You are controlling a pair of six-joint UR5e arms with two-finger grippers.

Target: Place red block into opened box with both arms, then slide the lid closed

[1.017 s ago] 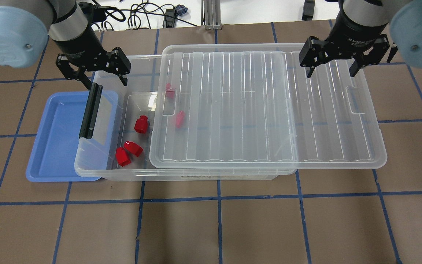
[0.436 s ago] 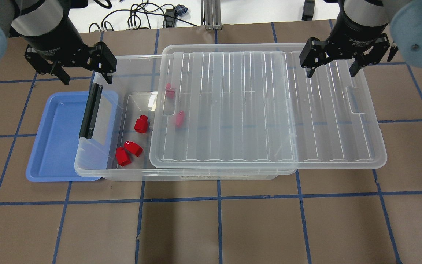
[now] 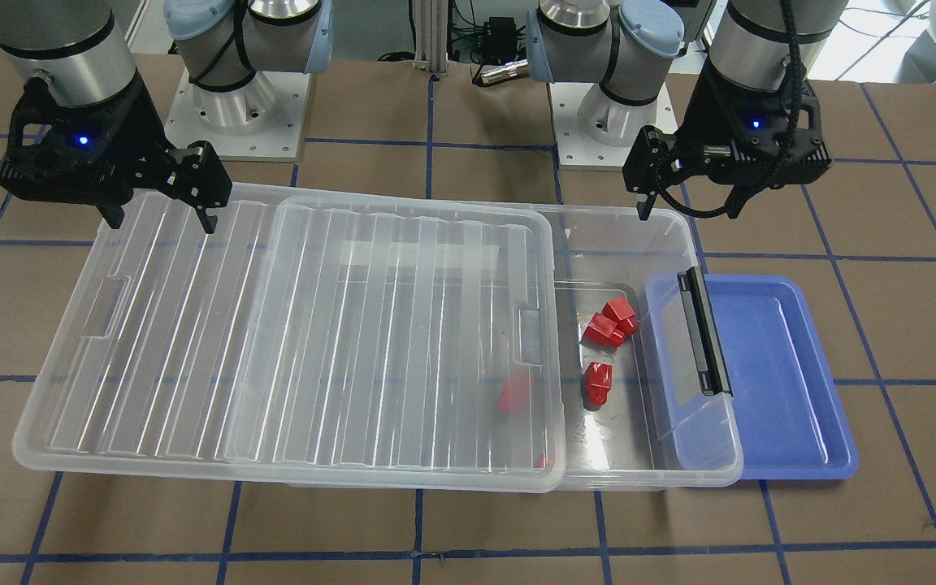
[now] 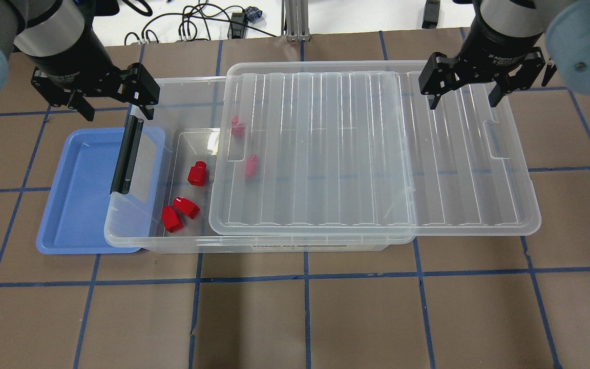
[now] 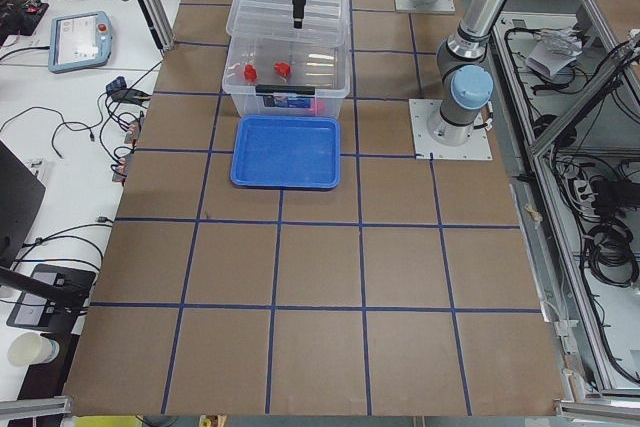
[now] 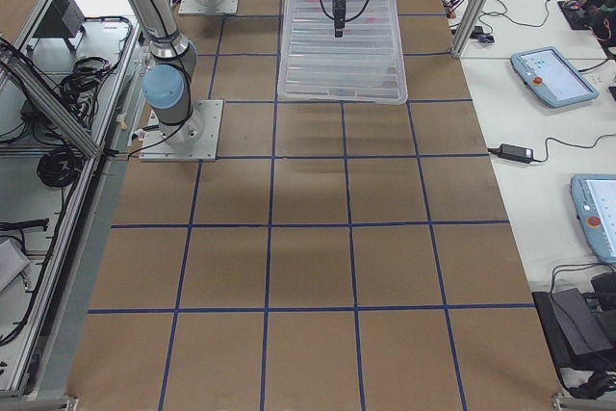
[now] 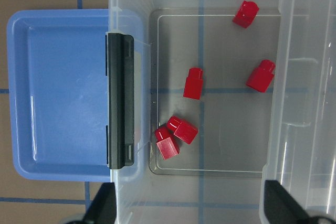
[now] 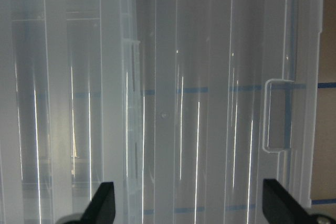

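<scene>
Two nearest red blocks (image 4: 172,219): touching each other on the floor of the box (image 4: 136,240), close to its near wall, in the uncovered end.
Third red block (image 4: 197,173): alone and farther in, about mid-depth of the same open end, apart from the pair.
Last two red blocks (image 4: 250,165): farther toward the robot's right, seen pale through the lid's edge in the overhead view; one sits mid-depth, the other near the far wall.
Box: clear, lying lengthwise on the brown bench (image 4: 305,318), with its black bar (image 4: 127,155) on the short side at the robot's left.
Lid (image 4: 366,154): flat on the box, shifted toward the robot's right and overhanging that end, so the left end is open.
Blue tray (image 4: 69,205): on the bench at the robot's left; the box's barred end reaches over its right edge.
Left gripper (image 4: 118,110): jaws spread and empty, above the far left corner of the box.
Right gripper (image 4: 463,102): jaws spread and empty, over the lid's far edge toward its right end; it is well above the lid, not touching it.
Cables (image 4: 192,23): on the white surface beyond the bench.
</scene>
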